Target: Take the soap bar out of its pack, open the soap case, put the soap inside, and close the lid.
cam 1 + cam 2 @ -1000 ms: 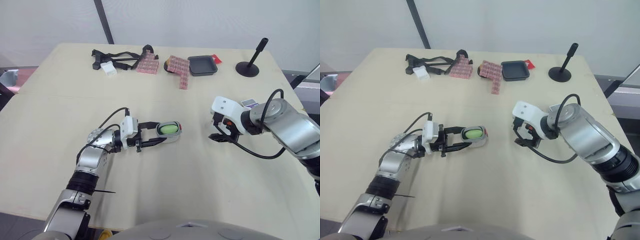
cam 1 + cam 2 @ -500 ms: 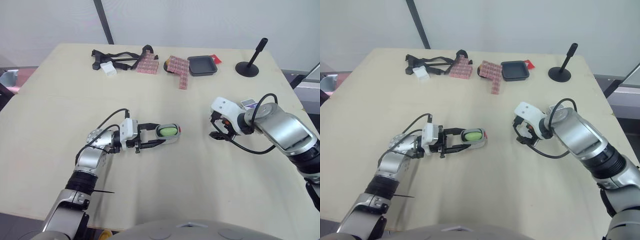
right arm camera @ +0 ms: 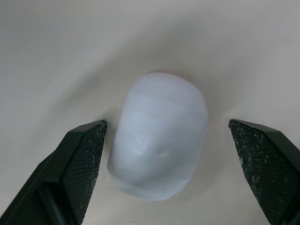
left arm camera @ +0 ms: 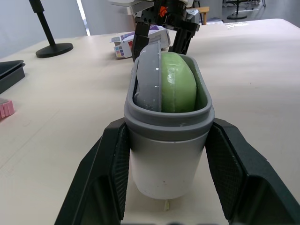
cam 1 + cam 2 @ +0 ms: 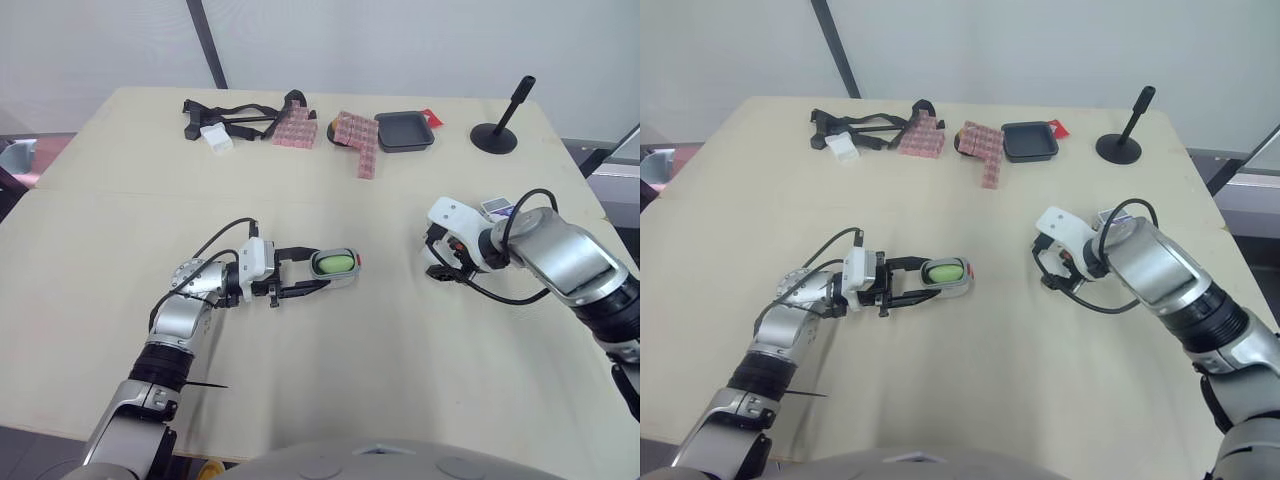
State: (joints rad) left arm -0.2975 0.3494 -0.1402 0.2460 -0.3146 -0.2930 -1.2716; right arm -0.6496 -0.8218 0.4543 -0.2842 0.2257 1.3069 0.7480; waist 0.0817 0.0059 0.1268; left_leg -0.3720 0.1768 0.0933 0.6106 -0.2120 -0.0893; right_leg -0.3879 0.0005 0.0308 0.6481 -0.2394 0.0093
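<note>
One green soap bar point(image 4: 177, 86) sits inside the open grey soap case point(image 4: 166, 154), beside a grey inner piece, and the left gripper point(image 5: 320, 268) clamps the case from both sides just left of centre in the head view. Right of centre, the right gripper point(image 3: 165, 124) hangs spread wide over a white oval piece point(image 3: 159, 159) on the table point(image 5: 330, 390), its fingers point(image 3: 82, 154) touching nothing. Just beyond that arm lies the small printed soap pack point(image 5: 497, 207).
</note>
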